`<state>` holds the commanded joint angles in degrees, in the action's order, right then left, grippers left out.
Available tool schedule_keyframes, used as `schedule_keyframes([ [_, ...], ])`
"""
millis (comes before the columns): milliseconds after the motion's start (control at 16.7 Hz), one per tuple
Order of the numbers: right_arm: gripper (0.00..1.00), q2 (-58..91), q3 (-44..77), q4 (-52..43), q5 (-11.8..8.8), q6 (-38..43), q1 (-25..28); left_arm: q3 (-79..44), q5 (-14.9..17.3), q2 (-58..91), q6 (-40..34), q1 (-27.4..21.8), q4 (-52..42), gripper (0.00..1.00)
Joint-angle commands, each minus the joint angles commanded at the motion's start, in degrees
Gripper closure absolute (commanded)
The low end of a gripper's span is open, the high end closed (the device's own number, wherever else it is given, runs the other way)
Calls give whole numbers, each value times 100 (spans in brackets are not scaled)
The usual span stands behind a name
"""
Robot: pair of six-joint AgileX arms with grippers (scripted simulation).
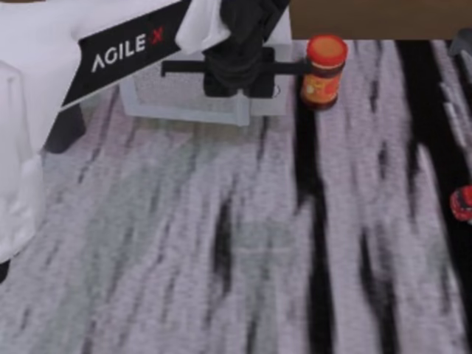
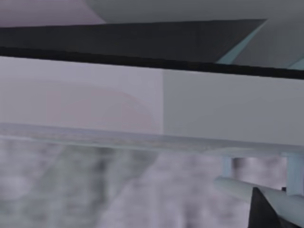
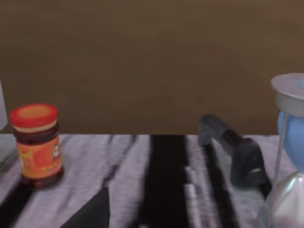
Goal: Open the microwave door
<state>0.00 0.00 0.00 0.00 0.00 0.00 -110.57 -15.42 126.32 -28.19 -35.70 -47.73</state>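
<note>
From above, one microwave [image 1: 203, 99] sits at the table's [image 1: 221, 258] far edge. The left gripper [image 1: 237, 68] hangs at its front, over the microwave door [image 1: 188, 103]; one orange-lidded jar [image 1: 324, 71] stands just beside the microwave.

The left wrist view shows the door's underside and a handle bar [image 2: 256, 187]; I cannot tell how far the fingers are spread. Likely reaching for the handle, then pulling outward.

The right wrist view shows the jar, one black scanner [image 3: 235, 152] and one hourglass [image 3: 289, 156]; the right gripper is parked, with only a dark tip visible.
</note>
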Motion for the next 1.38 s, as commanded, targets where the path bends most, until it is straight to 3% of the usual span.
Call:
schedule_keyframes([
  [1380,0,0,0,0,0,0,0,394,113,-242,238,19,214,100],
])
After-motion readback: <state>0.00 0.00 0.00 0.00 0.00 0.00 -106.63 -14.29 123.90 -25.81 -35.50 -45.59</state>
